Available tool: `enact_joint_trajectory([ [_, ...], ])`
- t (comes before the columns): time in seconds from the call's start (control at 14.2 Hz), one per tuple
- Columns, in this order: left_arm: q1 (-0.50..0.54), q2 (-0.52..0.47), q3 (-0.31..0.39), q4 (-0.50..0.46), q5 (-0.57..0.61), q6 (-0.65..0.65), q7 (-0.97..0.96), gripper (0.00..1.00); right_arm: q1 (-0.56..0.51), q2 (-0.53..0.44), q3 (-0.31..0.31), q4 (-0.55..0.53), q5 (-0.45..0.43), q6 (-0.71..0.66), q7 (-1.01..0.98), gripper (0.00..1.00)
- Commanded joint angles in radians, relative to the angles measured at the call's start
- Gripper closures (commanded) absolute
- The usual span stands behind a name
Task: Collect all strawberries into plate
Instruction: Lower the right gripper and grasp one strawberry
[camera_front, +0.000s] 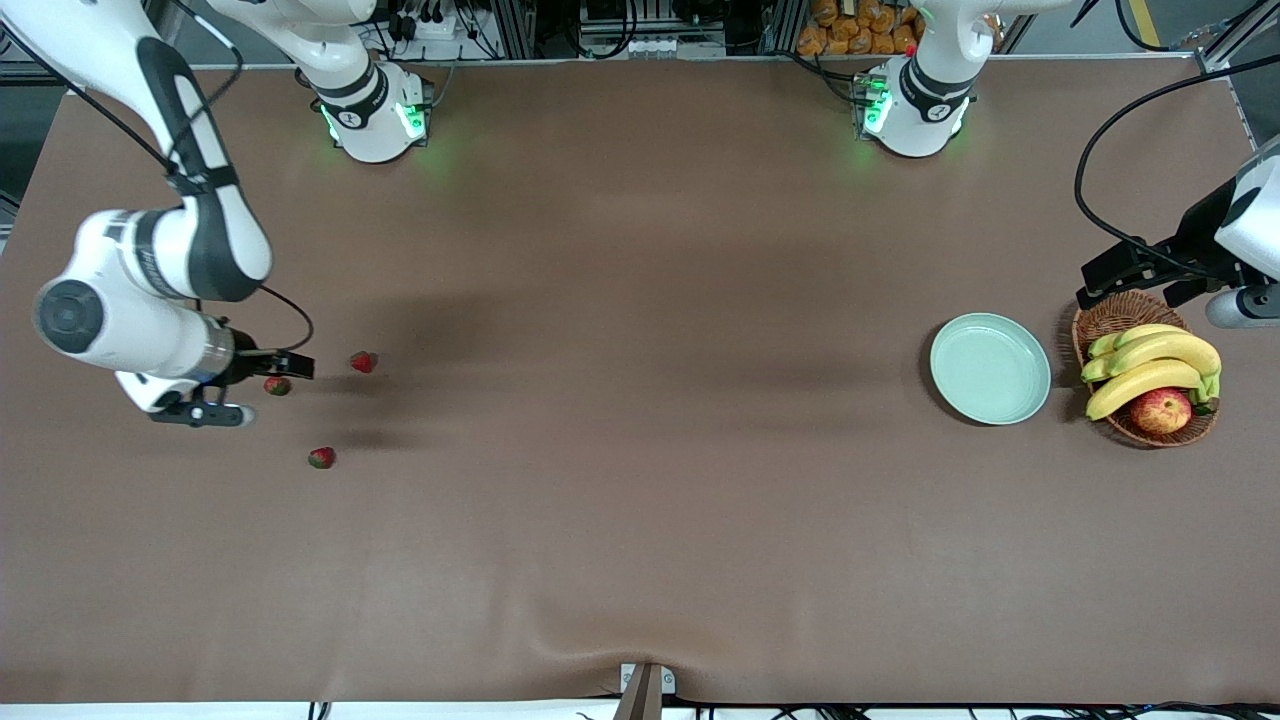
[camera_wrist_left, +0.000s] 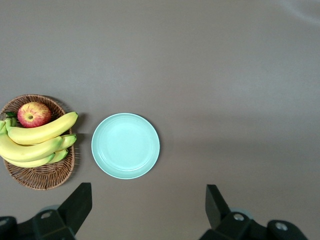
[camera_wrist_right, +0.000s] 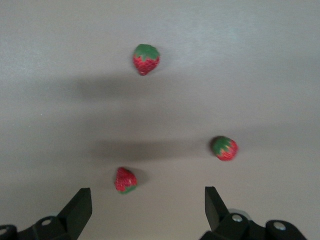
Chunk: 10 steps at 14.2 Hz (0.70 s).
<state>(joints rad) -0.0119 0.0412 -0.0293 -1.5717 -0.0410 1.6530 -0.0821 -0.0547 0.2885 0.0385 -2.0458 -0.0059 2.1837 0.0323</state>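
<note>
Brown table (camera_front: 640, 480) under two white arms, seen from above. Largest of the loose things: wicker basket (camera_front: 1120, 318) at the left arm's end, holding bananas (camera_front: 1150, 365) and a red-yellow apple (camera_front: 1161, 410). Just beside it, toward the table's middle, plate (camera_front: 990, 368) — round, shallow, pale mint green with a raised rim, bare inside.

Left gripper (camera_wrist_left: 148, 206) parked up in the air over the table beside the basket and plate, black fingers spread wide, gripping nothing. Right gripper (camera_wrist_right: 148, 206) hanging over the right arm's end of the table, fingers likewise spread wide apart and holding nothing.

Smallest: three strawberries, tiny, bright red with green leafy caps, all lying on the table at the right arm's end, well apart from the plate. One strawberry (camera_front: 277, 385) just beside the right gripper's fingertips; a second strawberry (camera_front: 363, 362) near it, toward the table's middle; a third strawberry (camera_front: 321, 458) — nearest to the front camera.
</note>
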Motion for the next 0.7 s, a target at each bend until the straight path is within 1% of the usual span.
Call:
enact_joint_trajectory([
  [0.0, -0.005, 0.002, 0.002, 0.012, 0.015, -0.015, 0.011, 0.00, 0.027, -0.003, 0.003, -0.066, -0.003, 0.077, 0.004, 0.00],
  [0.21, -0.002, 0.002, 0.002, 0.010, 0.013, -0.015, 0.013, 0.00, 0.050, 0.044, 0.003, -0.088, -0.009, 0.149, 0.004, 0.00],
  [0.42, -0.002, 0.002, 0.000, 0.009, 0.013, -0.015, 0.013, 0.00, 0.058, 0.047, 0.003, -0.152, -0.011, 0.240, 0.003, 0.00],
  [0.63, -0.005, 0.002, 0.002, 0.012, 0.013, -0.015, 0.013, 0.00, 0.059, 0.066, 0.003, -0.183, -0.011, 0.284, 0.004, 0.00],
])
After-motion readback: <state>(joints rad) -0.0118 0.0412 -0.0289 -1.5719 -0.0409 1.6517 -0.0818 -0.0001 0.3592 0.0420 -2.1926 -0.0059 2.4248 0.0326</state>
